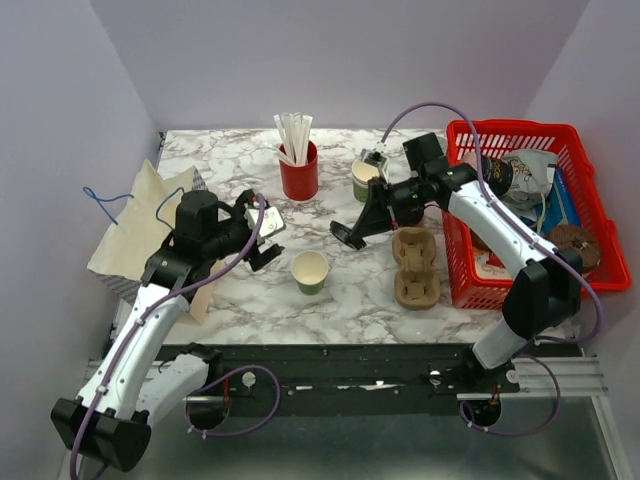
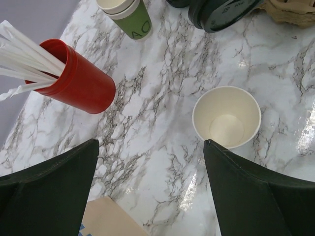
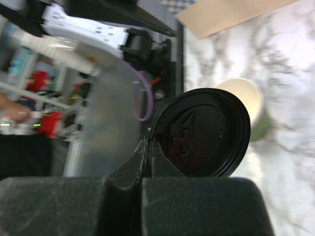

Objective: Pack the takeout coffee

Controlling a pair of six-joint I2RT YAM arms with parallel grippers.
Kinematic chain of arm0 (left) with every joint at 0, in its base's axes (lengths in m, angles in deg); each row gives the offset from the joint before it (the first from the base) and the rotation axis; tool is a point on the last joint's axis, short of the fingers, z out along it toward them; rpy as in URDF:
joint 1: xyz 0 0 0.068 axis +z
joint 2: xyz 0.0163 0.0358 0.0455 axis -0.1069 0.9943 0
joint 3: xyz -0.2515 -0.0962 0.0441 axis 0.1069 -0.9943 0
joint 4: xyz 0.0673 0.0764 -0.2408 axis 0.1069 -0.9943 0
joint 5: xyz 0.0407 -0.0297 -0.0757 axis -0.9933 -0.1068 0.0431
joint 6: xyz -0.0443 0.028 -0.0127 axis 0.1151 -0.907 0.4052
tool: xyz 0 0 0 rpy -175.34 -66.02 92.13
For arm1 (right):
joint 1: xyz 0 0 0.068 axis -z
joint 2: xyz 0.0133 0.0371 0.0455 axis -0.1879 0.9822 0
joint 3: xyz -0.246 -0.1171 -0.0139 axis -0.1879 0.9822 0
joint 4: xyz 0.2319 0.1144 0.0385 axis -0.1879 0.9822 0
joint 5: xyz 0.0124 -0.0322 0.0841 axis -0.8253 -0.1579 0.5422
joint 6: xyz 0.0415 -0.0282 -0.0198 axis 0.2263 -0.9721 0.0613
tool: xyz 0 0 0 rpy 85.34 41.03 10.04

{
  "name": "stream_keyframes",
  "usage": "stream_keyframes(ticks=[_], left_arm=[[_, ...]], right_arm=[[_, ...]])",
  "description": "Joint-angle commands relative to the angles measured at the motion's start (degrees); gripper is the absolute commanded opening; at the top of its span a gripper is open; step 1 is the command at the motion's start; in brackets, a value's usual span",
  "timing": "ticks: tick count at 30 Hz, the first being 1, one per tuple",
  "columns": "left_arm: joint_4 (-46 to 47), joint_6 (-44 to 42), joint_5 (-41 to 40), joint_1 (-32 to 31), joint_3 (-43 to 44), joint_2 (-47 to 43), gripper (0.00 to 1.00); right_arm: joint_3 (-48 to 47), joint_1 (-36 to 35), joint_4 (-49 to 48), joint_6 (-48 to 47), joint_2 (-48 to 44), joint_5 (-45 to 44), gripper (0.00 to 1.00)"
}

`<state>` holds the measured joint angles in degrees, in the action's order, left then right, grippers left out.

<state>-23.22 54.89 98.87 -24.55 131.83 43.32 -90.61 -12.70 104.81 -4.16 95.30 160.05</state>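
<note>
Toward the near middle of the marble table (image 1: 250,292) the paper cup (image 1: 311,272) stands upright and open-topped, cream inside with a green band round the body; the left jaws hang just to its left, spread wide apart and gripping nothing; from the left wrist view the cup sits on the table just past the right-hand finger (image 2: 256,191). Farther back and to the right, the right jaws are pressed together on the rim of the round black plastic lid (image 1: 345,237), holding it tilted in the air, apart from the cup; from the right wrist view the lid partly covers the cup behind it. A red cup of white straws (image 1: 298,172) stands toward the far side; a green cup (image 1: 365,180) stands to its right; a brown pulp cup tray (image 1: 415,265) lies right of the paper cup, just beside a red basket (image 1: 520,130); a brown paper bag (image 1: 130,230) lies at the left edge.
</note>
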Motion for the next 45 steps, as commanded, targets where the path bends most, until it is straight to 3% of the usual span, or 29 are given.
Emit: stream_keyframes(ticks=[1, 5, 7, 17, 27, 45], left_arm=[[5.3, 0.5, 1.6, -0.1, -4.2, -5.3, 0.95], [8.0, -0.7, 2.5, -1.8, -9.9, -7.3, 0.95], [9.7, 4.6, 1.7, -1.8, -9.5, -6.9, 0.95], [6.0, 6.2, 5.6, -2.1, -8.6, -6.4, 0.95], [15.7, 13.6, 8.0, -2.2, -13.9, -5.8, 0.96], [18.1, 9.9, 7.7, -3.4, -14.0, 0.2, 0.96]], right_arm=[[-4.8, -1.5, 0.4, 11.2, 3.8, 13.0, 0.0], [-8.4, -1.7, 0.0, 17.4, 10.2, 15.8, 0.01], [-9.2, -2.1, -0.2, 17.6, 11.3, 16.3, 0.01], [-9.6, -7.7, -0.9, 18.4, 17.7, 14.5, 0.01], [-9.0, -8.3, -4.9, 23.5, 22.7, 15.2, 0.01], [-11.2, -9.7, -7.5, 28.5, 27.9, 14.3, 0.0]])
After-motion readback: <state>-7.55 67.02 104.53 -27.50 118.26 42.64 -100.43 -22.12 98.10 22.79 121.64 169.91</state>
